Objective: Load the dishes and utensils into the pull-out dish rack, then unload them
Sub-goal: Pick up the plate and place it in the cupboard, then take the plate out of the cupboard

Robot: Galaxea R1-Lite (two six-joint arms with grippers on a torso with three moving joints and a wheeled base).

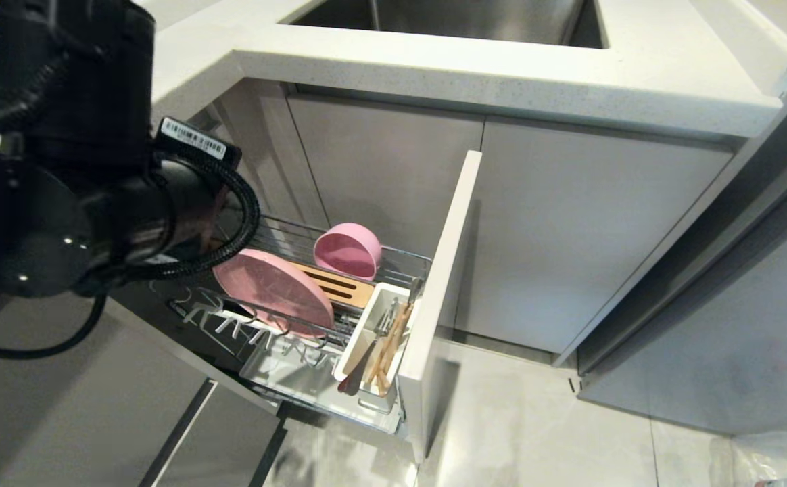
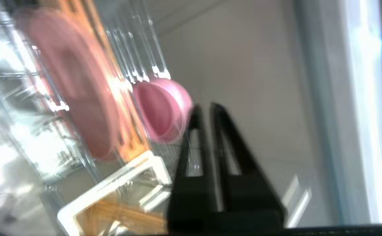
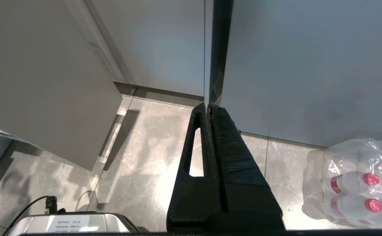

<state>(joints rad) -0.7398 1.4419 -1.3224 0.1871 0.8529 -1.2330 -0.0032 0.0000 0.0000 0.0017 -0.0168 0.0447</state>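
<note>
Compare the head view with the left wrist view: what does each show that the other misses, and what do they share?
Only the head view shows the countertop with the sink, the rack's pale front panel, the floor, and the left arm reaching toward the rack from the left. Only the left wrist view shows the left gripper, shut and empty, near the bowl. Both show the pink plate and pink bowl standing on edge in the wire rack, plus the white caddy holding the chopsticks.
</note>
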